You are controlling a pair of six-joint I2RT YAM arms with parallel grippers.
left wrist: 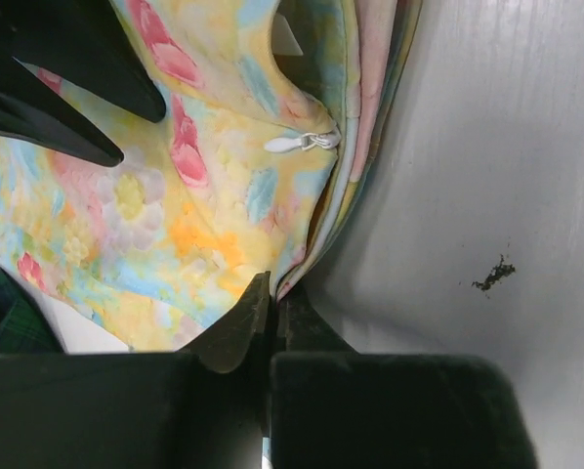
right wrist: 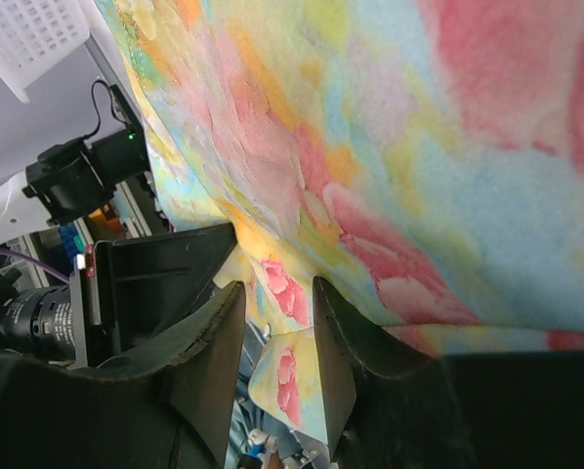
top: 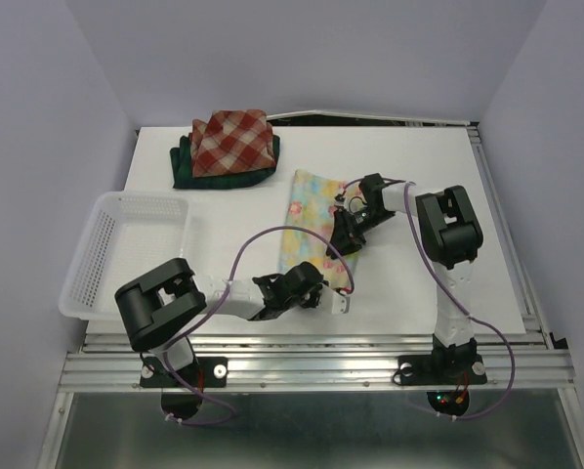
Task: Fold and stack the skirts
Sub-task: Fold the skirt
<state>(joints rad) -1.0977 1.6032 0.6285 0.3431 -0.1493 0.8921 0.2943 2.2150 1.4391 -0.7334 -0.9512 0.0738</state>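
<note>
The pastel yellow-blue flowered skirt (top: 316, 220) lies in a long strip mid-table. My left gripper (top: 321, 280) is shut on its near right edge; the left wrist view shows the jaws (left wrist: 272, 293) pinching the layered hem of the skirt (left wrist: 175, 195), near a white zipper pull (left wrist: 302, 143). My right gripper (top: 347, 236) is at the skirt's right edge, jaws apart (right wrist: 271, 293) with a fold of the flowered cloth (right wrist: 370, 127) between them. The red-and-cream plaid skirt (top: 231, 140) lies folded on the dark green-navy plaid skirt (top: 192, 171) at the back left.
A white mesh basket (top: 104, 223) stands at the left edge, and its corner shows in the right wrist view (right wrist: 28, 29). A dark speck (left wrist: 493, 274) lies on the white table in front of the skirt. Purple cables loop from both arms.
</note>
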